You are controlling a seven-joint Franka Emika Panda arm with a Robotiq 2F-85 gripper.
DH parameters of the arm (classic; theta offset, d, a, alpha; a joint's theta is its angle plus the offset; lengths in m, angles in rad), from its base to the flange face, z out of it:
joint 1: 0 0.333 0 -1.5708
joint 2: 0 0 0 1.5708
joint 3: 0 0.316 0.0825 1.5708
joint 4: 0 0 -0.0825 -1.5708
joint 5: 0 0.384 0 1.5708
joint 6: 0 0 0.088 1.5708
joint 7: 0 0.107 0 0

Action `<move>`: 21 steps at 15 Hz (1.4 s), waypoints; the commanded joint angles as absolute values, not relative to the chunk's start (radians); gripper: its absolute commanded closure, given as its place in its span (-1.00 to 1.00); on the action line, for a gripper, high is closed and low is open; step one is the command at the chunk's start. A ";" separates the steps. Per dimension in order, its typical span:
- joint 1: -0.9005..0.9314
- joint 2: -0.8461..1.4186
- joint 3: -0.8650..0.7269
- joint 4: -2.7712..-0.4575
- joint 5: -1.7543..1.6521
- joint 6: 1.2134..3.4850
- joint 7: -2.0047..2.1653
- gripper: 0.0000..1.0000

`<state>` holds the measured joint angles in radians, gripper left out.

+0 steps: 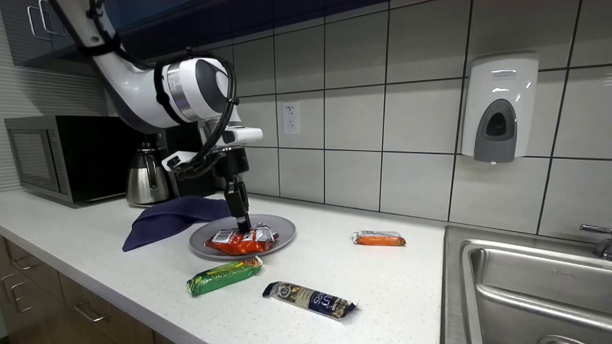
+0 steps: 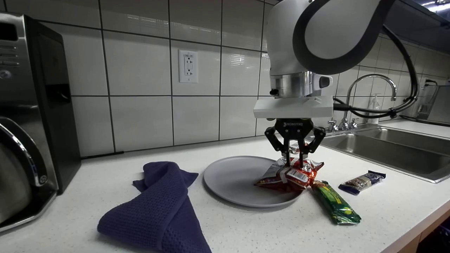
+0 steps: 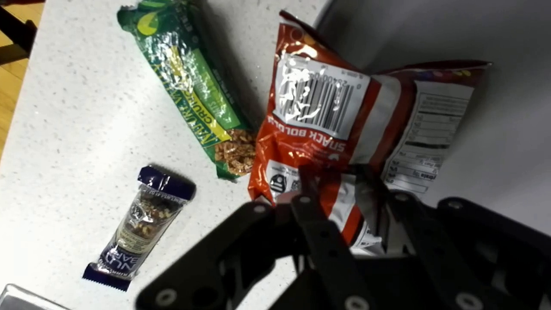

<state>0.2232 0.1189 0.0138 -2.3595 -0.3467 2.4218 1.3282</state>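
A shiny red snack bag with white label panels lies on the grey plate [image 1: 287, 234] in both exterior views [image 1: 229, 246] [image 2: 299, 174]. It covers part of the plate's rim. My gripper [image 2: 294, 163] points straight down with its fingers on either side of the bag, partly closed. In the wrist view, the bag [image 3: 320, 103] shows creased film between the fingertips [image 3: 335, 176]. The bag still rests low at the plate; whether it is lifted I cannot tell. A green granola bar [image 3: 193, 86] lies beside the bag on the counter. A dark blue nut bar [image 3: 137, 232] lies farther off.
An orange packet [image 1: 380, 239] lies near the tiled wall. A dark blue cloth [image 2: 158, 211] lies beside the plate. A steel sink [image 1: 526, 301] is set in the counter at one end. A microwave [image 1: 91, 157] and a steel carafe [image 1: 146, 179] stand at the other.
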 commanded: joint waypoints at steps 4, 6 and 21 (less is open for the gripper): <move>0.198 0.108 0.032 -2.362 -0.341 2.434 1.321 -0.71; 0.197 0.104 0.031 -2.364 -0.343 2.434 1.323 -0.98; 0.179 0.112 0.029 -2.361 -0.339 2.443 1.303 -1.00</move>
